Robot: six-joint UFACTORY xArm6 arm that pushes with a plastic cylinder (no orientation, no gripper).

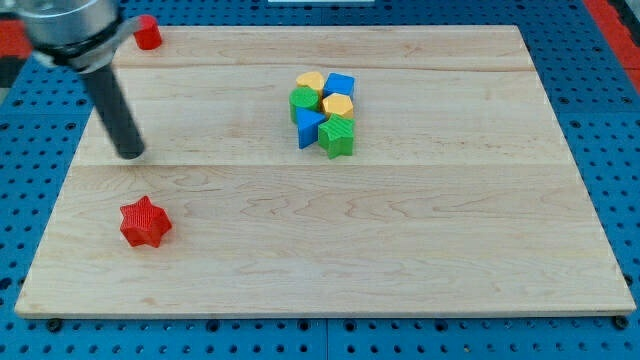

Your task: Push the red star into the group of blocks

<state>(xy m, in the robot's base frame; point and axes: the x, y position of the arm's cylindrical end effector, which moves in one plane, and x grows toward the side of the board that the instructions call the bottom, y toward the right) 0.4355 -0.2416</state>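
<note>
In the one camera view, the arm comes in from the view's top left corner as a grey housing, from which the dark rod slopes down and slightly toward the view's right, so that my tip (131, 152) stands on the wooden worktop (420, 260) near its left edge; the rod ends bare, with no gripper to open or close, and it touches no block. The red star (145, 222) lies below my tip, toward the view's bottom and a shade to the right, near but apart from it, flat on the worktop; its points spread all round, so no long axis can be made out. Well to the right of my tip, and a little higher in the view, sits the tight group of blocks: a yellow block (310, 81), a blue cube (341, 84), a green block (304, 99), a yellow hexagon (337, 105), a blue triangular block (310, 126) and a green star (338, 137), touching one another. Above my tip, at the worktop's top left corner, stands a red cylinder (148, 32)
</note>
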